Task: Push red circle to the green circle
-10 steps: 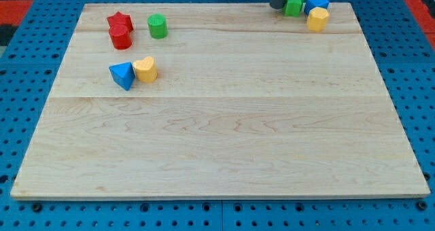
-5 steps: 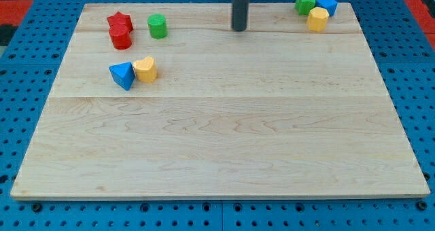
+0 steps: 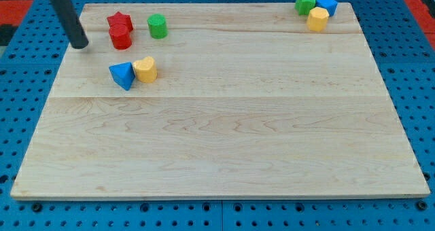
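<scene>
Red circle [image 3: 121, 37] sat near top left, touching red star [image 3: 119, 20]. Green circle [image 3: 157, 26] waited just right. My tip [image 3: 81, 45], bare rod, no claw, stood left of red circle. Best: push straight right, slightly up, slowly.

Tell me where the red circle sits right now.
The red circle sits near the board's top-left in the camera view, touching the red star above it, left of the green circle, with my tip to its left.

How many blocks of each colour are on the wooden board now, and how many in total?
Red: 2, red star and red circle
Green: 2, green circle and green star
Blue: 2, and
Yellow: 2, and
Total: 8
</scene>
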